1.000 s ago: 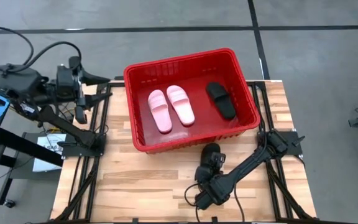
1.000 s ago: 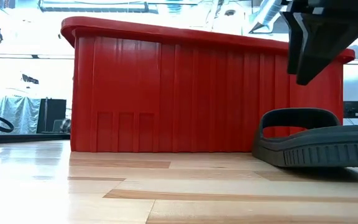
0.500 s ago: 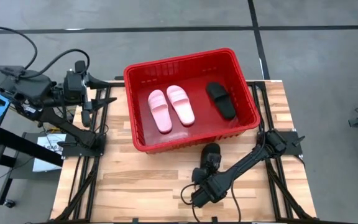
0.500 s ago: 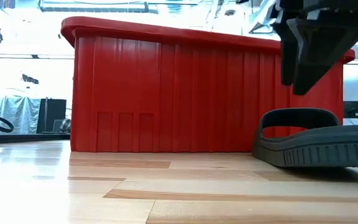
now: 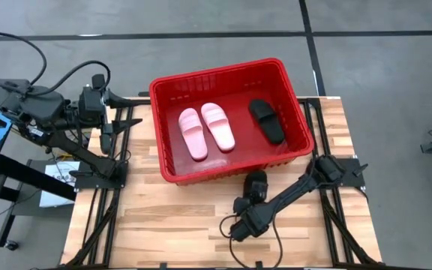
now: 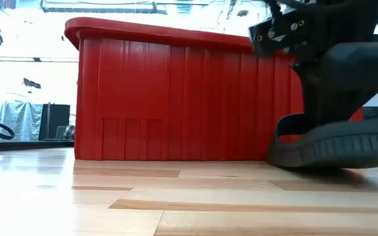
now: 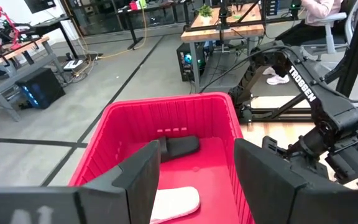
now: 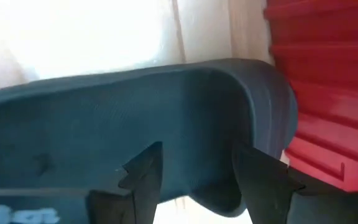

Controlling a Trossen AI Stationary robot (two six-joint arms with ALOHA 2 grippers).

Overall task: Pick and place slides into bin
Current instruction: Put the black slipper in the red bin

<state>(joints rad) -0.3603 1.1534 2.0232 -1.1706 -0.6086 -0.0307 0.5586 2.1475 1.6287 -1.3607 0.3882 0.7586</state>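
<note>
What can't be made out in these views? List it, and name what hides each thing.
- Black rubber slide sandal outside the bin: in the low view, the right hand covers its strap and the picture's edge cuts off its end. Whether they touch is unclear.
- Red slotted plastic bin: in the low view, its wall hides everything inside.
- Pale pink slide sandals: in the left wrist view, the left hand hides all but one end.

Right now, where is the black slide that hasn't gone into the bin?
In the high view, the black slide lies on the table just outside the red bin's near wall, toward the right side, with the right hand at it.
</note>
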